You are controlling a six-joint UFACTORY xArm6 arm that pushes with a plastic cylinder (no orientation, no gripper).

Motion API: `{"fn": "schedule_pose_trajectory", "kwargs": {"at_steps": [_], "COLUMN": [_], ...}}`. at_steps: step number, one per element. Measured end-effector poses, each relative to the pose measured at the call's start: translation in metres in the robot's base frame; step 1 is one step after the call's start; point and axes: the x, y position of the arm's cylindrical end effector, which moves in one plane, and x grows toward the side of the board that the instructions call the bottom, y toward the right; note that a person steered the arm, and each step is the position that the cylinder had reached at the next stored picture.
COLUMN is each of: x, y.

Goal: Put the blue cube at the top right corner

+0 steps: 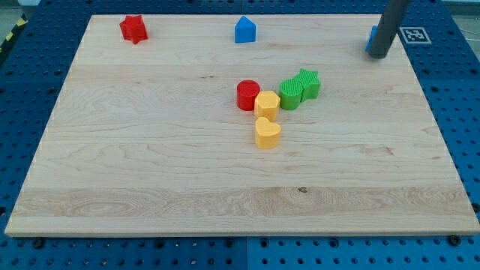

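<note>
The blue cube (371, 39) sits near the top right corner of the wooden board (150, 165), mostly hidden behind my rod. Only its left edge shows. My tip (379, 55) rests on the board right at the cube's front, touching or almost touching it. A second blue block (245, 30), house-shaped, stands at the top middle of the board.
A red star (133, 28) sits at the top left. In the middle is a cluster: red cylinder (248, 95), yellow hexagon-like block (267, 103), yellow heart (267, 133), green cylinder-like block (291, 94), green star (308, 83). A fiducial tag (414, 34) lies off the board's right edge.
</note>
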Motion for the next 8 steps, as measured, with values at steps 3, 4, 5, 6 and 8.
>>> {"fn": "schedule_pose_trajectory", "kwargs": {"at_steps": [3,4,5,6,8], "x": [-0.012,-0.021,-0.021,-0.012,0.045], "y": [0.020,0.014,0.014,0.015,0.017]}}
